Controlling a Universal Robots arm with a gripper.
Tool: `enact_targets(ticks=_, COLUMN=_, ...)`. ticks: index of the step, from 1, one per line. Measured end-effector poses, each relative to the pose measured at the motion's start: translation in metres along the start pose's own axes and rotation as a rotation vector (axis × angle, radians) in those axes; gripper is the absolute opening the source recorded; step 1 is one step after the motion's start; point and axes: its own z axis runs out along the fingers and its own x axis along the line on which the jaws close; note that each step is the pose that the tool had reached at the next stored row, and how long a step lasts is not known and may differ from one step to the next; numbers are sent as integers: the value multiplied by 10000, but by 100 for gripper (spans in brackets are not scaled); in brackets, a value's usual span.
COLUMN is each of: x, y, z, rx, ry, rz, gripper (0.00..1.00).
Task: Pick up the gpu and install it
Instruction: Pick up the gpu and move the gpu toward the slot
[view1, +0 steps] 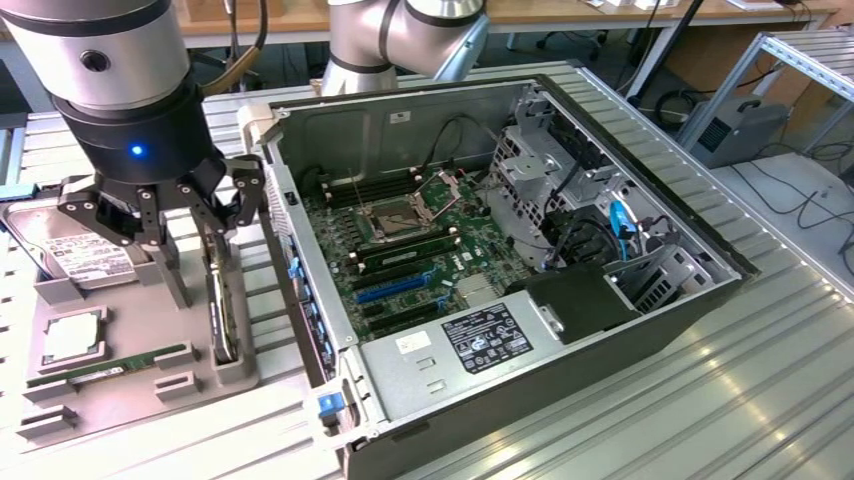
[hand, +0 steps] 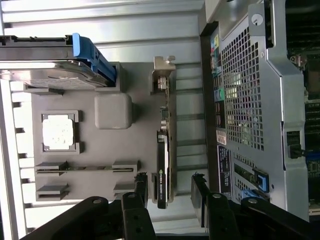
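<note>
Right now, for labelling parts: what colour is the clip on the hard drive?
Blue. The clip shows best in the wrist view.

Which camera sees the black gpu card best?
The wrist view: the gpu shows edge-on along its length, silver bracket included. In the exterior view the gripper covers part of it.

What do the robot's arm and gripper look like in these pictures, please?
The arm is a thick silver-grey cylinder with a round dark cap on its side. Below it is a black wrist section with a small lit blue light. The gripper is black, with two jointed linkage fingers pinned at round pivots.
</note>
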Motion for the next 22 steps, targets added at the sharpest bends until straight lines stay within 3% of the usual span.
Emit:
enact_targets(ticks=15, x=36, y=70, z=181, rx=32, ry=-4, rz=-2, gripper=48)
enact_targets(ticks=22, x=44, y=77, z=451, rx=33, ry=-3, rz=0, gripper=48)
